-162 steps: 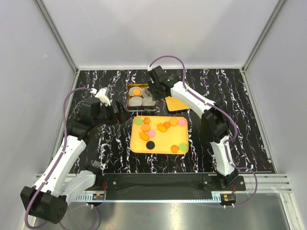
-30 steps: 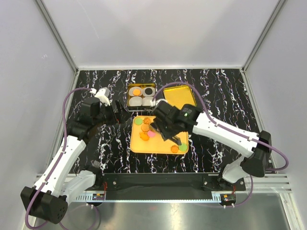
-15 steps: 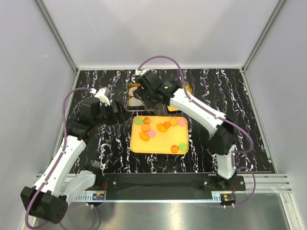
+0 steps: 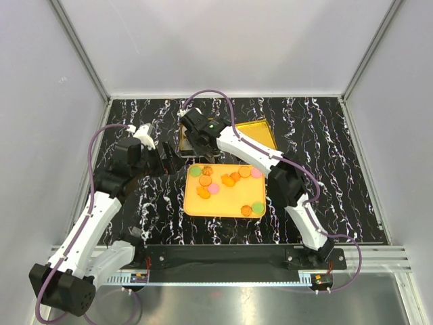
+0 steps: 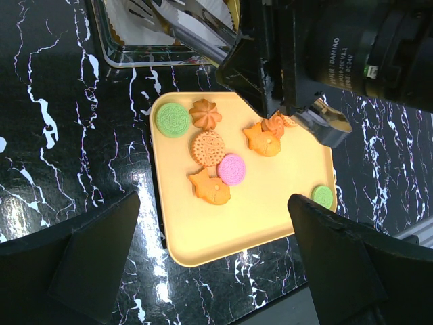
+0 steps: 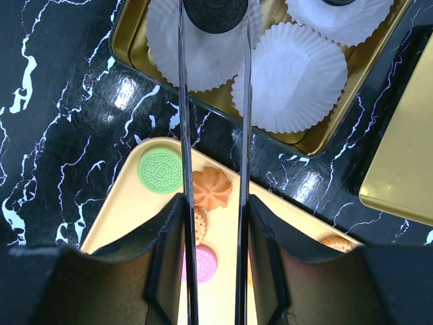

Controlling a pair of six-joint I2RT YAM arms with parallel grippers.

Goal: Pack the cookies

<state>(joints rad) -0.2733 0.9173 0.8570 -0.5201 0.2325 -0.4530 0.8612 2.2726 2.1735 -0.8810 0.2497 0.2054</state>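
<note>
Overhead, the right gripper (image 6: 214, 19) hangs above the tin (image 6: 128, 30), which sits toward the far edge of the worktop (image 4: 325, 135), a little left of its middle. Its two long thin fingers (image 6: 183, 101) run parallel with a modest gap and pinch a black cookie (image 6: 218, 8) between their tips, one finger against each side of the disc. That cookie sits over a white liner (image 6: 169, 47) in the tin corner nearest the tray; whether it touches the paper cannot be told. A second liner (image 6: 291, 78) lies bare just beside it. The lid (image 4: 254, 135) rests on the worktop a small gap away from the tin's right side. Just in front of the tin, at the middle of the worktop, the yellow tray (image 4: 223, 203) carries the other cookies (image 4: 230, 179). A green one (image 6: 160, 170) and an orange flower (image 6: 212, 188) lie at its far left corner, the flower directly under the right fingers. A pink one (image 5: 231, 168) and orange fish shapes lie further in, with more cookies along the far edge and two at the near right corner. The left gripper (image 4: 168, 159) hovers off the tray's left edge, its fingers (image 5: 95, 257) spread wide with nothing between them, and the tray's left half shows in the gap.
</note>
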